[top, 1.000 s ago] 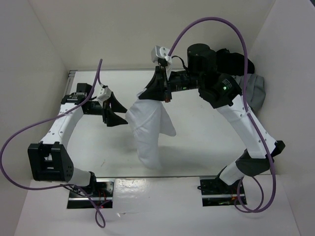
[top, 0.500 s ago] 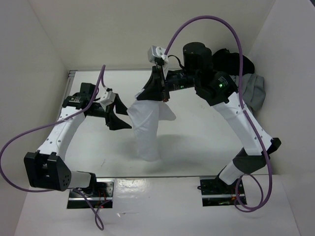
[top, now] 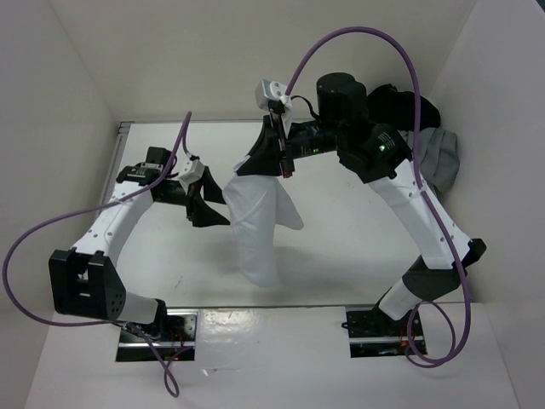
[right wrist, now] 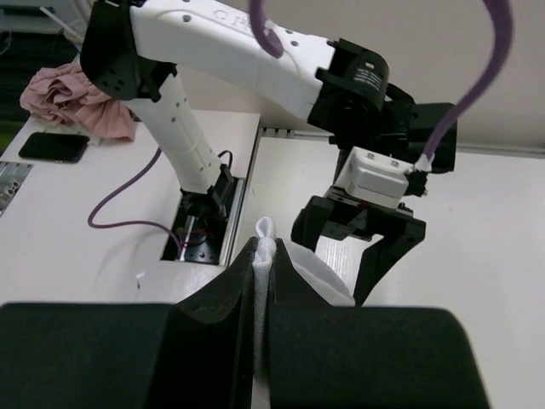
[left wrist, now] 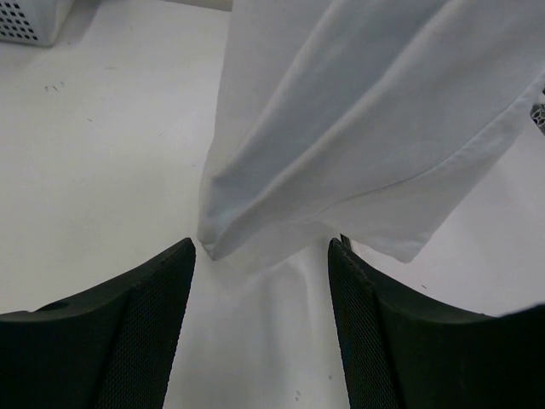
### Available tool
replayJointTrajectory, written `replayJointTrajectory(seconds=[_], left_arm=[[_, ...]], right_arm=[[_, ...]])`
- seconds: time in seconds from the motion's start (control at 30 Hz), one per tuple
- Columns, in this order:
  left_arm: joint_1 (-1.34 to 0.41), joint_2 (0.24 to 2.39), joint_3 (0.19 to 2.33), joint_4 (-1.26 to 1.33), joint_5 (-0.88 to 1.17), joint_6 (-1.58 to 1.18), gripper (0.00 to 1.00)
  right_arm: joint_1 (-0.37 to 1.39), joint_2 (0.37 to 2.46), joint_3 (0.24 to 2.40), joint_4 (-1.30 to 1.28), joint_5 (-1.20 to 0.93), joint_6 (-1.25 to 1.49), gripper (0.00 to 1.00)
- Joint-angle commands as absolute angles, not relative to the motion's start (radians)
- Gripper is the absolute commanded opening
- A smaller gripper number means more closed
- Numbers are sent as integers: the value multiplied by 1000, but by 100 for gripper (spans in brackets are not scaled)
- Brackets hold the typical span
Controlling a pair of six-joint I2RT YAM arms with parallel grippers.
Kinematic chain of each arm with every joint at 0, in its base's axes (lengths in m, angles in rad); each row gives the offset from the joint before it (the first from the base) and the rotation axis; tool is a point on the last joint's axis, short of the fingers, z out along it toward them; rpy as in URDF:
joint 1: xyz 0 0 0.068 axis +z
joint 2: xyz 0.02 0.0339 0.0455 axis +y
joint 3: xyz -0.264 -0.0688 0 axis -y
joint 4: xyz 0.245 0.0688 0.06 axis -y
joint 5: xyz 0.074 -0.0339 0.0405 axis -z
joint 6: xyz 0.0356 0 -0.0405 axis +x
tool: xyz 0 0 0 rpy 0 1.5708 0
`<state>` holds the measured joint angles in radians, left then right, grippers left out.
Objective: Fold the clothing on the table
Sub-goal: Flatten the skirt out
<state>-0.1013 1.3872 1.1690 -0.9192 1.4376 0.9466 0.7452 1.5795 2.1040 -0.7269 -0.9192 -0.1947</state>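
R gripper (right wrist: 264,252) holds clothing (top: 255,230); L gripper (left wrist: 261,245) prob. apart.

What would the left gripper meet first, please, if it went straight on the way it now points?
Probably the clothing: its hanging lower edge lies just ahead between the open fingers of the left gripper, though exact depth is unclear.
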Motion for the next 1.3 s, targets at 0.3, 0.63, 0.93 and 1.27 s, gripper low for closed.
replayJointTrajectory(seconds=[0.3,0.63,0.93,1.27], left_arm=[[-95,1447,1192,-902,1701,1026,69],[-95,1361,1212,-902,1701,1008,66],[-95,1319,1212,-902,1701,999,54],[-104,1301,1203,-855,1701,947,20]], right_arm=[[741,1539,2112,-706,-980,-179,0],[741,1557,2092,-687,-1009,-170,0],[741,1557,2074,-678,-1009,-170,0],[741,1548,2063,-678,-1000,-170,0]])
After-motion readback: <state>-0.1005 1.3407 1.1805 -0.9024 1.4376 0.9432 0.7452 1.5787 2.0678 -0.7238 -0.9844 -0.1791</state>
